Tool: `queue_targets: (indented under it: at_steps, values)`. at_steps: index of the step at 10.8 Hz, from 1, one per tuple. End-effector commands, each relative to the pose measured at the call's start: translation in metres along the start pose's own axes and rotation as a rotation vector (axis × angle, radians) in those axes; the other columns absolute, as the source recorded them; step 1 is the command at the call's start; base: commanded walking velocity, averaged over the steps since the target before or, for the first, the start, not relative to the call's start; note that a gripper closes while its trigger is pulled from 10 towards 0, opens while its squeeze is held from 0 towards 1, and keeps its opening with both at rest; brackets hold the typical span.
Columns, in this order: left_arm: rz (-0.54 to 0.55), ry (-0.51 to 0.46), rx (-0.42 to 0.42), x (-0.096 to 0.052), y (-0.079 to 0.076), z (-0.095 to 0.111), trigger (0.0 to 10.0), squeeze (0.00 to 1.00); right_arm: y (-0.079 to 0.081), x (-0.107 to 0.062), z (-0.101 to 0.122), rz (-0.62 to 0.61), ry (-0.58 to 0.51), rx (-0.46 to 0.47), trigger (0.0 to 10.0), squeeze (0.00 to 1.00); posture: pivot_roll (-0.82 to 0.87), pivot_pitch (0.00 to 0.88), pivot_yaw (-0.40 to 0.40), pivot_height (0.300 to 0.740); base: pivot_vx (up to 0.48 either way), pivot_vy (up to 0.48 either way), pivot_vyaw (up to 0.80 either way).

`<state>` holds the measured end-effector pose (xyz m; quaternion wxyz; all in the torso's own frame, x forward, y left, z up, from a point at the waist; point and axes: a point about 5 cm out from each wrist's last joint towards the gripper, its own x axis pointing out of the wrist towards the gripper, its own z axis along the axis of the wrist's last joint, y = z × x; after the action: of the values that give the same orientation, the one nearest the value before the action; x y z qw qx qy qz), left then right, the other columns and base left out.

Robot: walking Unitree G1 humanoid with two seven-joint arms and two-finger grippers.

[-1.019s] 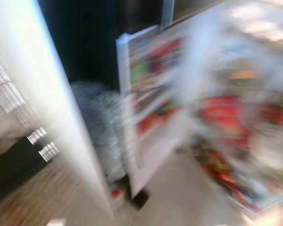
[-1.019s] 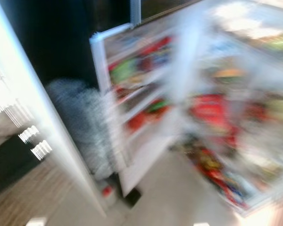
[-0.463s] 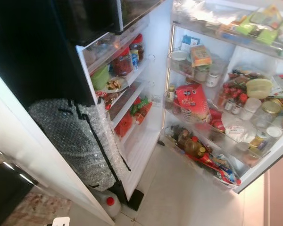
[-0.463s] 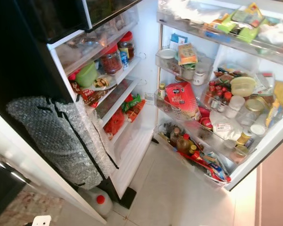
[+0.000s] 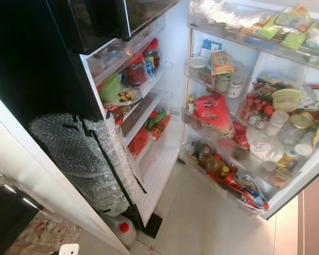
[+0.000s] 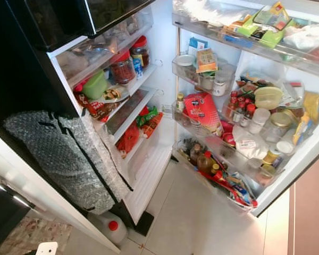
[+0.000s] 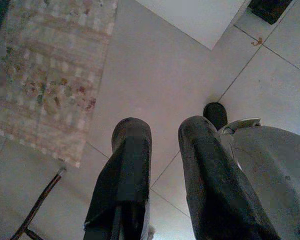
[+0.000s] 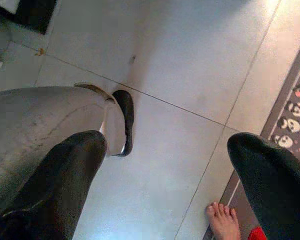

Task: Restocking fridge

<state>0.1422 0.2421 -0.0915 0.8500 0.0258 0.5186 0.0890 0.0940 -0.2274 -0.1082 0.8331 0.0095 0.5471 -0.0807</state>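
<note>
The fridge [image 5: 170, 48] stands open before me, black outside and white inside. Its inner shelves [image 5: 138, 79] hold red-lidded jars [image 5: 153, 52], a green bowl [image 5: 111, 87] and red and green packets [image 5: 151, 125]. The open door's bins [image 5: 239, 149] on the right are packed with a red bag [image 5: 212, 114], bottles, jars and tubs. My left gripper [image 7: 165, 125] hangs over the floor tiles, open by a narrow gap and empty. Over the tiles too, my right gripper [image 8: 170, 142] is wide open and empty.
A bubble-wrapped bundle [image 5: 85, 159] leans on the fridge's black side, beside a white panel [image 5: 37, 164]. A white jug with a red cap [image 5: 122, 228] stands on the floor below it. A patterned rug [image 7: 50, 75] lies left; a person's bare foot [image 8: 224, 222] is by a panda mat [image 8: 290, 125].
The head views were blurred a second ago and are sharp now; the picture has shifted a little since half a second ago. Nothing in the fridge has moved.
</note>
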Motion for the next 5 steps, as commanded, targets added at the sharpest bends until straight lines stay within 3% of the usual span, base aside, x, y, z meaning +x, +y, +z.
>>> queue_targets:
  at_steps: [1,3,5]
  values:
    - [0.005,0.006,0.007,0.000,0.003,-0.001,10.0,0.00,0.004,0.000,-0.004,-0.045,-0.001,0.088,10.0,0.00,-0.13,0.000,0.091,0.740,0.000,0.000,0.00]
    - [0.005,0.006,0.011,0.000,0.003,-0.002,10.0,0.00,-0.004,-0.004,-0.004,-0.257,-0.109,0.302,10.0,0.00,-0.14,0.000,0.096,0.740,0.000,0.000,0.00]
    - [0.003,0.005,0.015,0.000,0.003,-0.002,10.0,0.00,-0.025,-0.007,0.021,-0.418,-0.225,0.396,10.0,0.00,-0.14,0.000,0.098,0.740,0.000,0.000,0.00]
